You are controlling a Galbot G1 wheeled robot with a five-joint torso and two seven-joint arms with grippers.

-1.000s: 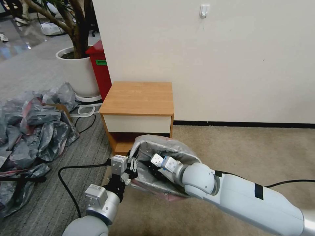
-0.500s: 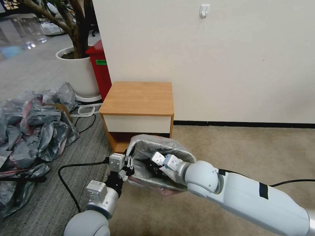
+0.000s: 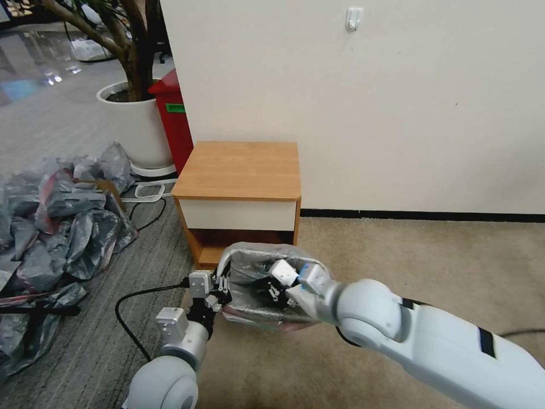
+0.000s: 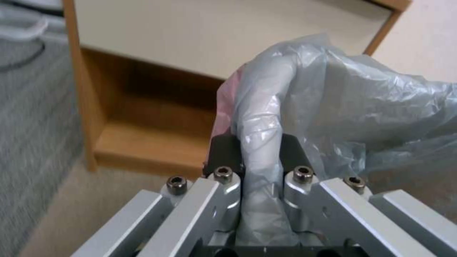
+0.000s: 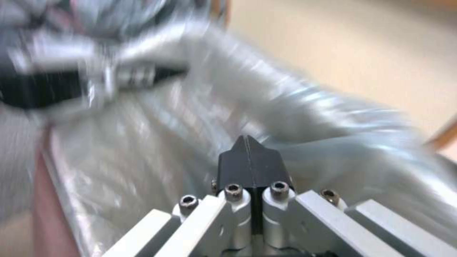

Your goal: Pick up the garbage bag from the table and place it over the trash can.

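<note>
Two grippers work at the garbage bag (image 3: 250, 267), which I see draped over the trash can (image 3: 255, 313) on the carpet before the table (image 3: 238, 170). My left gripper (image 4: 257, 157) clamps the covered rim; my right gripper (image 5: 251, 157) sits inside, fingers together. No readable labels.

Off to the left a big heap of crumpled grey and red plastic bags (image 3: 54, 218) sprawls on the grey carpet, a large white round plant pot (image 3: 136, 128) stands behind it, with a tall red bin (image 3: 172, 122) just beside it against the white wall (image 3: 352, 102).
</note>
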